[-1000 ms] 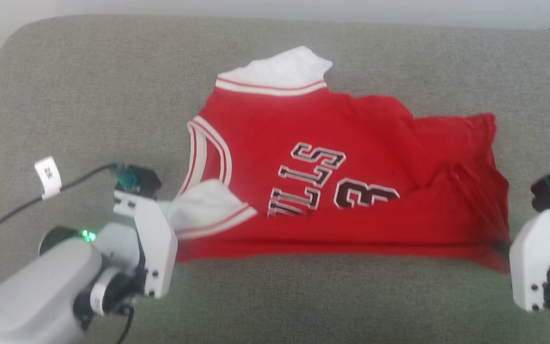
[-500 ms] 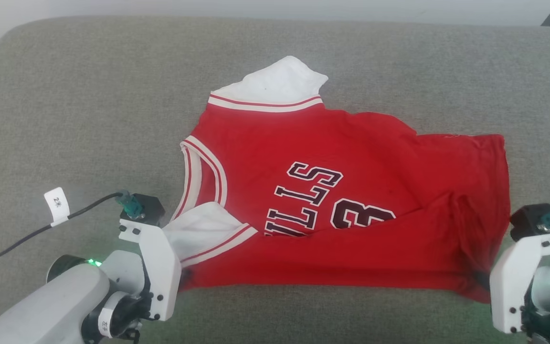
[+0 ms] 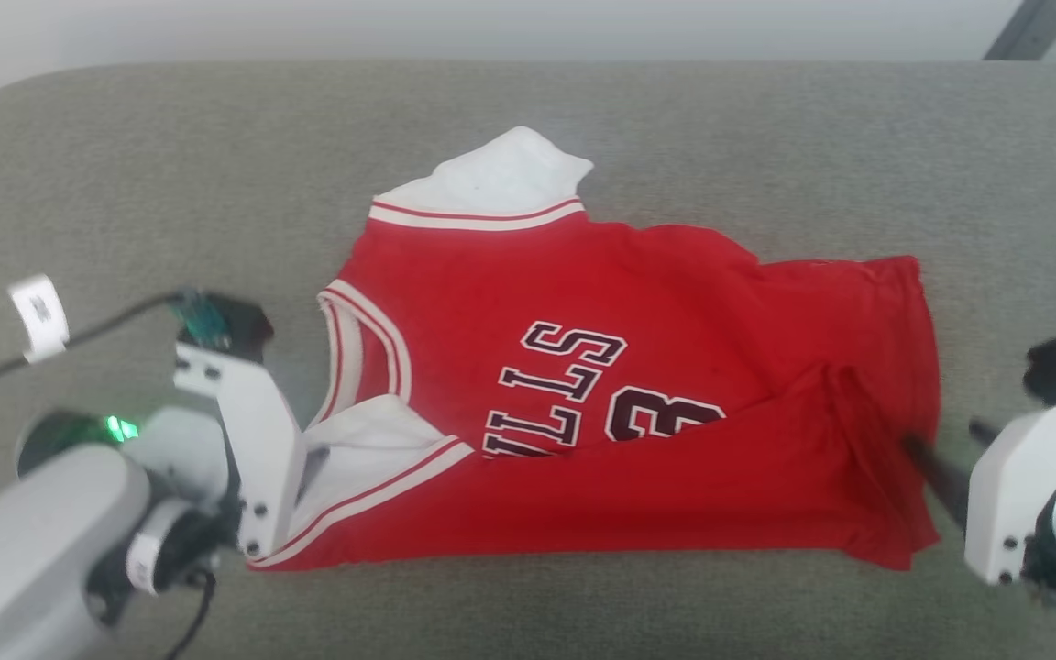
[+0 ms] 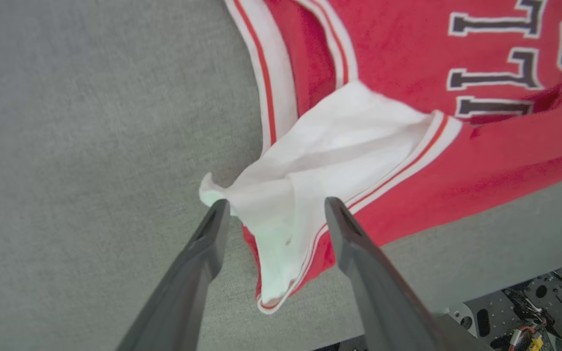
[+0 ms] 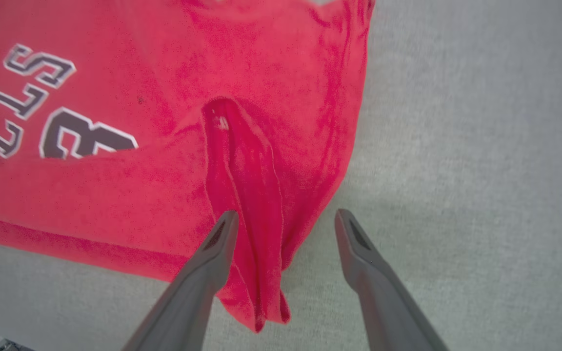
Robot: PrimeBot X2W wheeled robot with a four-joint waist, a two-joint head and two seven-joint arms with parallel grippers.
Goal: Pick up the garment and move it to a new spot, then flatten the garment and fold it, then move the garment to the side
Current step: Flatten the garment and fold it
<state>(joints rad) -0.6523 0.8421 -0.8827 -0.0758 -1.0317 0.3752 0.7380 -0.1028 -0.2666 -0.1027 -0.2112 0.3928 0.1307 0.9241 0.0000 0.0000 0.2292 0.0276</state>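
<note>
The garment point(image 3: 629, 394) is a bright red jersey with dark lettering and white cuff panels, lying spread on a grey cushion point(image 3: 125, 202). My left gripper point(image 4: 277, 207) stands open at its near left corner, and the white cuff point(image 4: 320, 161) lies loose between the fingers. That arm's white wrist mount point(image 3: 248, 449) sits beside the cuff in the head view. My right gripper point(image 5: 287, 217) is open at the near right corner, with a raised red fold point(image 5: 242, 175) running between its fingers. In the head view the right gripper point(image 3: 950, 454) has its dark fingers at the garment's right edge.
A black cable with a white tag point(image 3: 38, 316) trails over the cushion behind the left wrist. The cushion's front edge and the robot's perforated metal base point(image 4: 530, 312) show below the left gripper. Bare grey cushion point(image 5: 481, 146) extends right of the garment.
Both grippers have opened and let go of the garment's near corners, which now rest loose on the cushion. The head camera has shifted a little.
</note>
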